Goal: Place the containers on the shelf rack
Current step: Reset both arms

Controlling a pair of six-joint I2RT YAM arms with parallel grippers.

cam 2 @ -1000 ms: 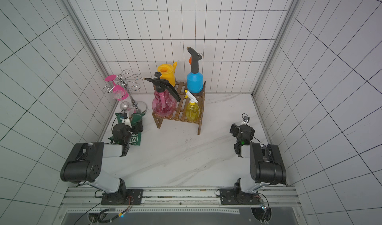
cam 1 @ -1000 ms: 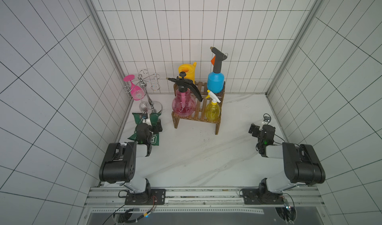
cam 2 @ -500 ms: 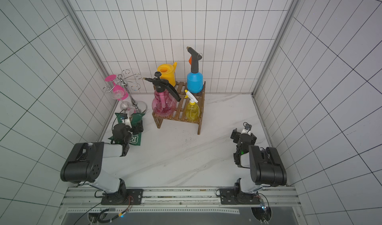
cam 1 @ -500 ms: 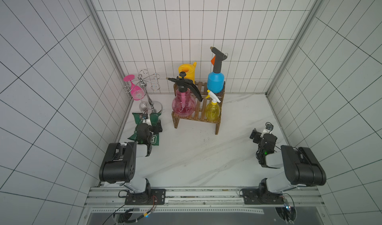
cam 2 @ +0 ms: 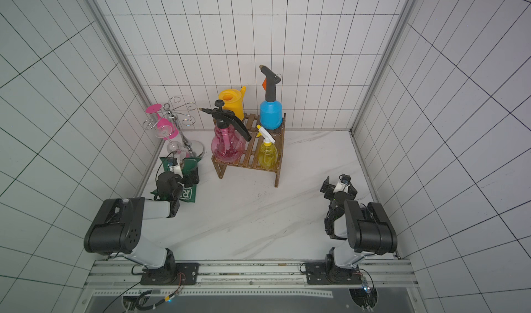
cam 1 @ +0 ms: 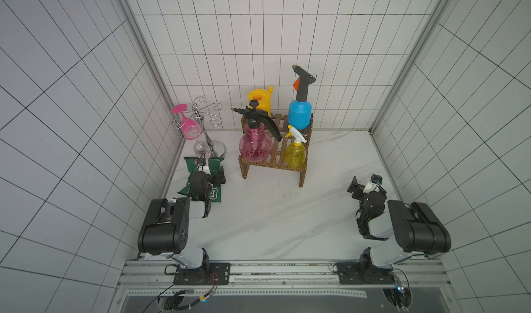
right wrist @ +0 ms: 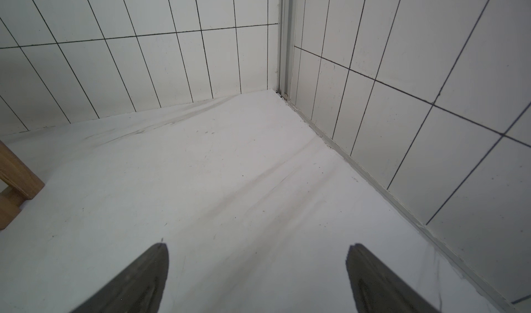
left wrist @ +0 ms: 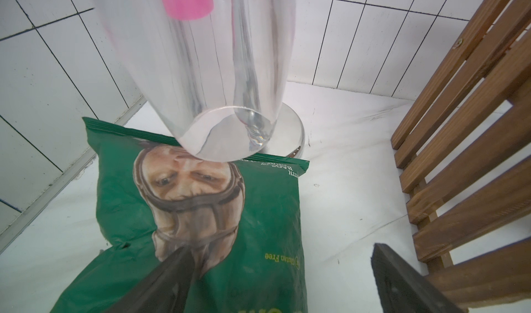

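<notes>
Four containers (cam 1: 255, 146) stand on rack (cam 1: 275, 157); left gripper (left wrist: 281, 249) wide open, empty, above bag (left wrist: 253, 211); right gripper (right wrist: 257, 247) wide open, empty

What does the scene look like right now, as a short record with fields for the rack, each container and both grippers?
shelf rack: dark wood, two tiers
upper tier: yellow watering can, blue bottle
lower tier: pink sprayer, small yellow bottle
left gripper: open, empty, above green crisp bag
right gripper: open, empty, above table
left to place: none apparent
</notes>
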